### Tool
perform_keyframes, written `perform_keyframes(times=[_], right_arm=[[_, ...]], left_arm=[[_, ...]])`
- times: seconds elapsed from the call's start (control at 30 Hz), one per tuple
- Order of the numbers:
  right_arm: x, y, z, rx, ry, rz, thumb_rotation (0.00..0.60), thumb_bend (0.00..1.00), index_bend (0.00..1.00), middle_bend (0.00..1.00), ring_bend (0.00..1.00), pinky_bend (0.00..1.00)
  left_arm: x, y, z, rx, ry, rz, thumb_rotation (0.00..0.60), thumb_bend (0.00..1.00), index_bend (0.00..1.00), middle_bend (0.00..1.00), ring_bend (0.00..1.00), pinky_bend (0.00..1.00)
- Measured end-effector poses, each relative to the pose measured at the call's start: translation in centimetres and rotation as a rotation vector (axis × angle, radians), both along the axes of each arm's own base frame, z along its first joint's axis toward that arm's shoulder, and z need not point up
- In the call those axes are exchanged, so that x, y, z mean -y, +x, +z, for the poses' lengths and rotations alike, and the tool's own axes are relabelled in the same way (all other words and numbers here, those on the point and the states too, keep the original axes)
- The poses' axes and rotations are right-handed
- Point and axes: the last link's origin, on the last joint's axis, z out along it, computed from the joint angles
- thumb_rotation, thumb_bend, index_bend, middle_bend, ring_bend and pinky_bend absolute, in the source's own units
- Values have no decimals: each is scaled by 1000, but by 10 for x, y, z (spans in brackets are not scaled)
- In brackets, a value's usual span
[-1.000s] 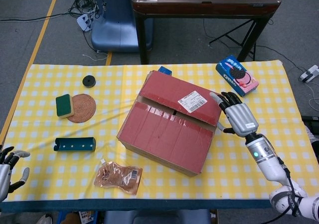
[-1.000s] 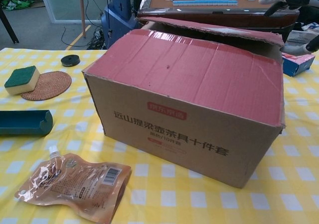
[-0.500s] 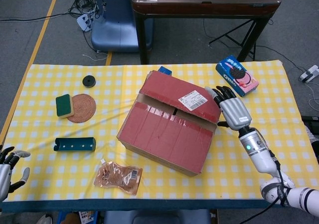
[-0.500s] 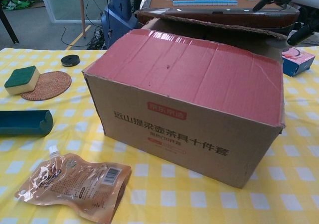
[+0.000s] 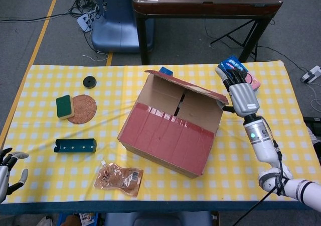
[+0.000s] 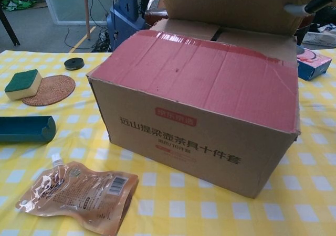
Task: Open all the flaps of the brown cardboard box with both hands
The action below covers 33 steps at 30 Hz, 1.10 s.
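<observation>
Box: brown cardboard box (image 5: 168, 135) with red tape over its top sat slightly skewed near the middle of the yellow-and-white checked worktop (image 5: 45, 130).
Far flap: rear top flap (image 5: 183, 85) stood raised, its plain brown underside facing the robot in the chest view, with the two inner flaps (image 6: 210, 31) lying flat beneath it.
Near flap: front red-taped flap (image 6: 202, 76) lay flat and closed over the top.
Right hand: right hand (image 5: 242, 96) was at the raised flap's right corner, fingers (image 5: 231, 76) extended upward along the edge; whether they pinched the cardboard could not be told.
Left hand: left hand (image 5: 7, 165) hung at the worktop's near left edge, well apart from the box, fingers spread and holding nothing.
Snack pack: blue cookie package (image 5: 231, 64) lay just behind the right hand, partly hidden by it.
Left side: green sponge (image 5: 65, 106) rested on the rim of a round woven coaster (image 5: 84, 109); small black disc (image 5: 90, 82) lay beyond them.
Near items: teal trough-shaped holder (image 5: 75, 145) lay left of the box, and an orange-brown spouted pouch (image 5: 119, 178) lay near the front edge.
</observation>
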Motion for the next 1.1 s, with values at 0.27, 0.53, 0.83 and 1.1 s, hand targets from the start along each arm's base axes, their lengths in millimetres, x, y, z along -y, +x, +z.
perform_keyframes(times=[0.27,0.53,0.83,1.1], right_arm=[[23,6,9,11,-44,-28,600,325,5,152,73,74],[46,-5,18,22,-95,-117,600,325,5,151,73,74],[68,-31,25,22,-138,-247,600,325,5,144,73,74],[56,-37,26,20,-118,-236,600,325,5,141,75,74]], left_arm=[[0,-1,-1,0,-2,3,600,437,416,319,156,0],[0,-3,-1,0,-1,9,600,437,416,319,156,0],[-3,-3,2,-10,4,8,600,437,416,319,156,0],[-11,2,7,-21,9,-24,600,437,416,319,156,0]])
